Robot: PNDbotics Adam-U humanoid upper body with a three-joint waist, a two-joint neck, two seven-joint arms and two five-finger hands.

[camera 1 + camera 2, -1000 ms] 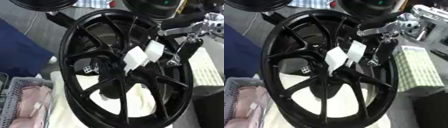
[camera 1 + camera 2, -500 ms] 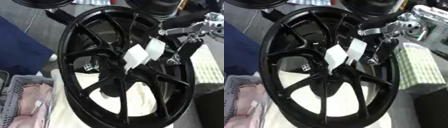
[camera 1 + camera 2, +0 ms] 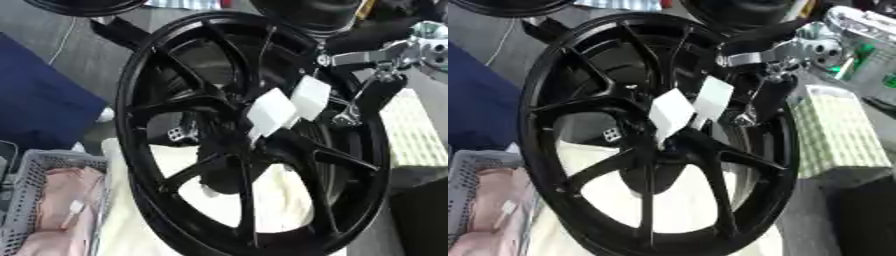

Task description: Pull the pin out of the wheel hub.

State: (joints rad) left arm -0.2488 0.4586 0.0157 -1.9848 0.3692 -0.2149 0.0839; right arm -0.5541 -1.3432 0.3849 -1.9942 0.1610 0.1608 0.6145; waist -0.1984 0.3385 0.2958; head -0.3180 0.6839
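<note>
Black against black, barely shifting since a second ago: keeping the right hand (image 3: 374, 92) reaching past the right rim of the wheel hub (image 3: 129, 145), open or closed impossible to tell; leaving the pin, presumably behind the white tags (image 3: 271, 112) at centre, probably still seated.

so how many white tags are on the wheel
2, side by side at the hub: one tag lower left, the other tag just upper right of it. More may be hidden behind the spokes.
</note>
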